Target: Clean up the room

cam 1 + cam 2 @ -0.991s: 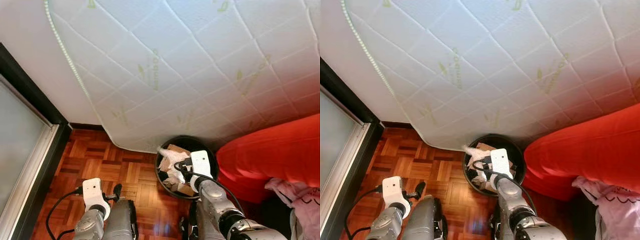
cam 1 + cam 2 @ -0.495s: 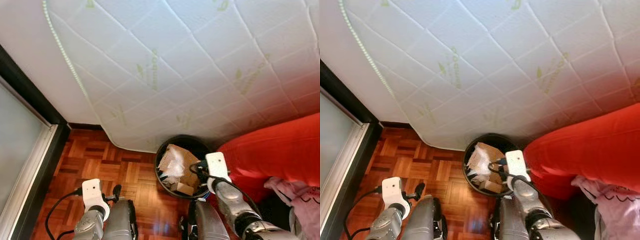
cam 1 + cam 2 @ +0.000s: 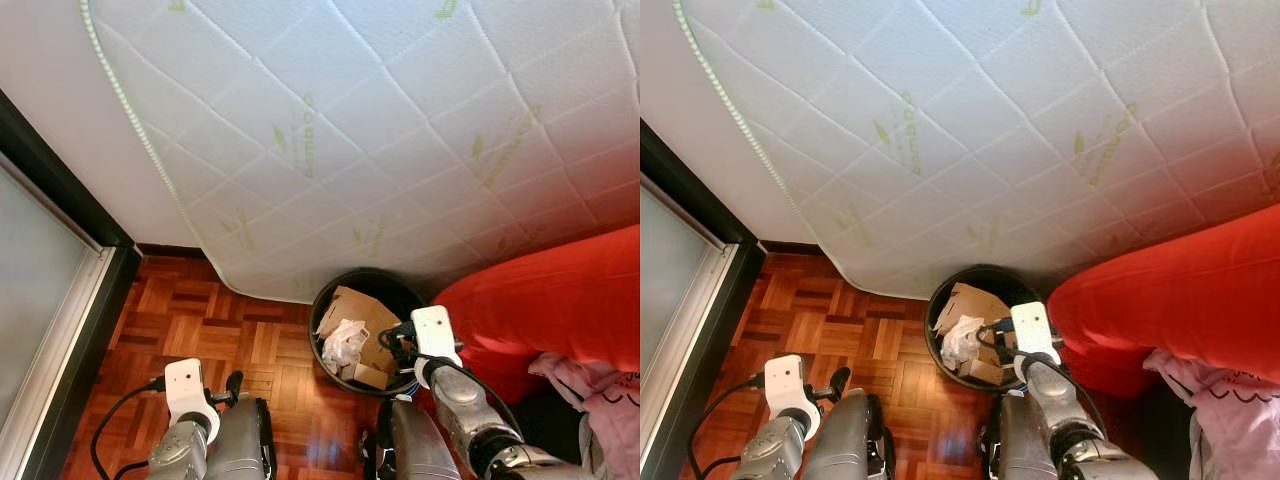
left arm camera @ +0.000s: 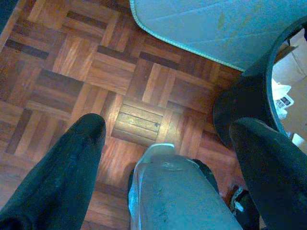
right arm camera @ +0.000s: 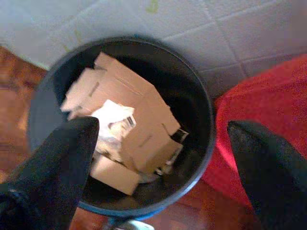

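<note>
A white quilted mattress (image 3: 380,130) leaned across the upper field from 9 to 3 o'clock. Its cover was stitched in a diamond pattern, edged with pale green piping, and printed at intervals with a green leaf mark and lettering too faint to read with certainty. A red upholstered piece (image 3: 555,300) with a smooth, rounded edge occupied the 4 o'clock region, with pink-and-white fabric (image 3: 600,395) bunched beside it at 5 o'clock. The floor (image 3: 190,320) was reddish-brown wood parquet laid in a basket-weave of small square blocks. A dark frame with a frosted pane (image 3: 40,270) ran along the 8 to 9 o'clock side.

The round black bin (image 3: 330,300) stood at 6 o'clock, against the mattress's lower edge and just beside the red piece. It held flat and folded brown cardboard (image 5: 139,115) and crumpled white paper (image 5: 112,120) bearing a small barcode-style label, text illegible.

The right gripper (image 5: 158,163) hovered over the bin's rim on the red-piece side, fingers spread wide, nothing between them. The left gripper (image 4: 168,158) hung low at 7 o'clock above the parquet, fingers likewise parted wide and empty, with the bin's outer wall near one finger.
</note>
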